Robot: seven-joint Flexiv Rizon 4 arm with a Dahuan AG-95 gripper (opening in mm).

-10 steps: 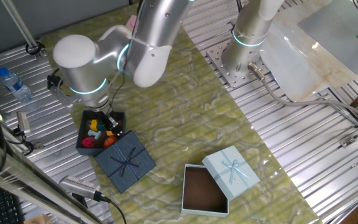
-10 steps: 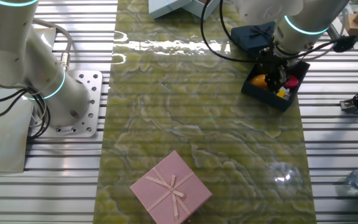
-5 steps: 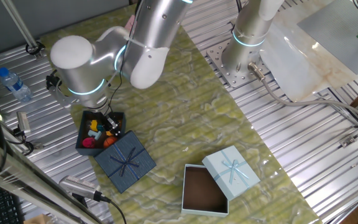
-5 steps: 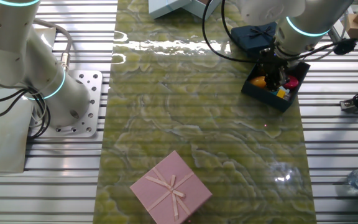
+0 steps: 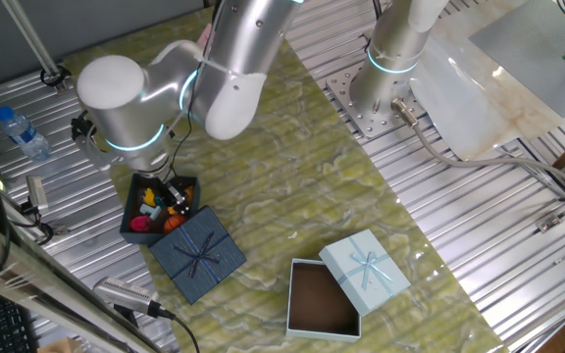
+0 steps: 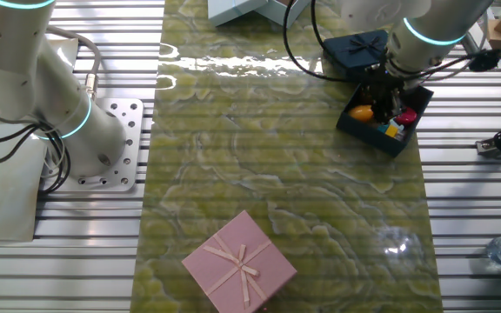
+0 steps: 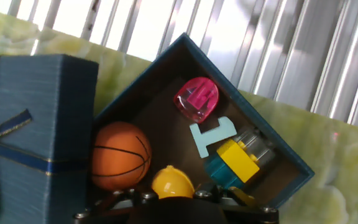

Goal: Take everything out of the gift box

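The navy gift box (image 5: 129,204) stands open at the table's edge, also in the other fixed view (image 6: 353,127) and the hand view (image 7: 248,103). Its ribboned lid (image 5: 197,253) leans against it (image 7: 30,124). Inside lie an orange basketball (image 7: 121,155), a pink toy (image 7: 197,99), a teal "1" (image 7: 211,135), a yellow block (image 7: 238,160) on a teal piece, and a yellow helmet (image 7: 173,183). My gripper (image 5: 172,196) reaches down into the box (image 6: 385,109). In the hand view the gripper (image 7: 173,194) has its jaws on either side of the yellow helmet.
A light blue box (image 5: 324,297) with brown inside and its lid (image 5: 366,267) sit to the right. A pink box (image 6: 240,261) lies at the near end of the mat. A water bottle (image 5: 23,132) lies on the slats. A second arm's base (image 5: 390,59) stands behind.
The arm has stayed almost still over the box. The gripper stays inside the box among the toys.
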